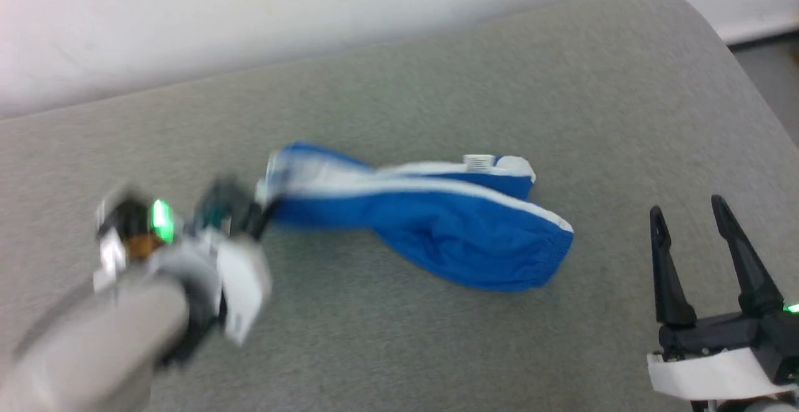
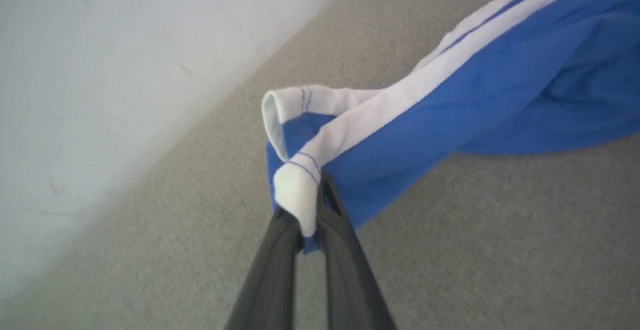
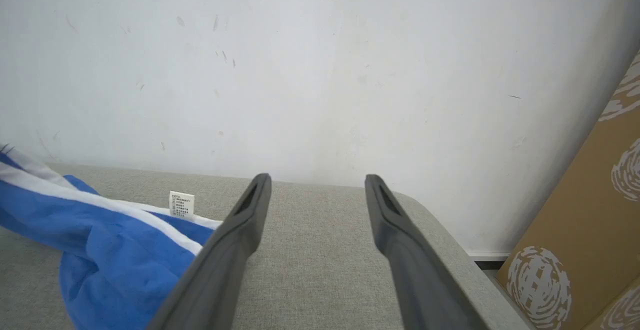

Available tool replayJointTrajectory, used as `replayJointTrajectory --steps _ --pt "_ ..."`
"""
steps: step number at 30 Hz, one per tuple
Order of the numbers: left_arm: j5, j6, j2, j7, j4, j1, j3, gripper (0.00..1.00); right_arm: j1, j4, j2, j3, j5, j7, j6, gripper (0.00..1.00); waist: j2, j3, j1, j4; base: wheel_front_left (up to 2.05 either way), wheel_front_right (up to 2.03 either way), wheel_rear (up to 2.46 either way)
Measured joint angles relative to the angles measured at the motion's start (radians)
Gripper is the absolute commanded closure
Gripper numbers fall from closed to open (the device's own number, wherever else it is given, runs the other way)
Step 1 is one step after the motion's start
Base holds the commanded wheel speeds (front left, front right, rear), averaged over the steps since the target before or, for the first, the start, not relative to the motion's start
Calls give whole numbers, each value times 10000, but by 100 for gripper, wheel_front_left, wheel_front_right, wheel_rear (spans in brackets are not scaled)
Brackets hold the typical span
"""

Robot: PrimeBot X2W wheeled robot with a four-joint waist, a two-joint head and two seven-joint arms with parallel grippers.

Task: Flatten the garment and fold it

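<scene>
The bright blue shorts (image 1: 437, 225) lie stretched across the grey cushioned surface, with white stripe trim and a small white label (image 1: 479, 162) at the far side. My left gripper (image 1: 265, 203) is shut on the white-trimmed corner at the shorts' left end; the left wrist view shows that white corner (image 2: 297, 192) pinched between the dark fingers (image 2: 340, 230), lifted a little off the surface. My right gripper (image 1: 686, 209) stands open at the lower right, apart from the shorts, with nothing between its fingers. In the right wrist view the shorts (image 3: 100, 250) and label (image 3: 181, 204) lie left of the open gripper (image 3: 316, 180).
The grey cushion (image 1: 399, 349) ends against a white wall (image 1: 249, 12) at the back. Its rounded right edge (image 1: 749, 75) drops to the floor. A brown patterned cardboard box (image 3: 590, 230) stands beyond that right edge.
</scene>
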Motion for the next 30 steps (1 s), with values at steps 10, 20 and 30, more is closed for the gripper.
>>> replayJointTrajectory --steps 10,20,30 --pt "-1358 884 82 -627 -276 3333 -550 100 314 92 4 153 -282 0 0 0 0 -785 0 1108 0 0 0" --pt "-1567 867 217 -1302 -464 3075 144 0 650 138 4 125 -307 0 0 0 0 -1554 1 1648 0 0 0" --pt "-930 414 679 -453 -1187 687 669 0 676 159 4 261 -299 0 0 0 0 -1738 3 1822 0 0 0"
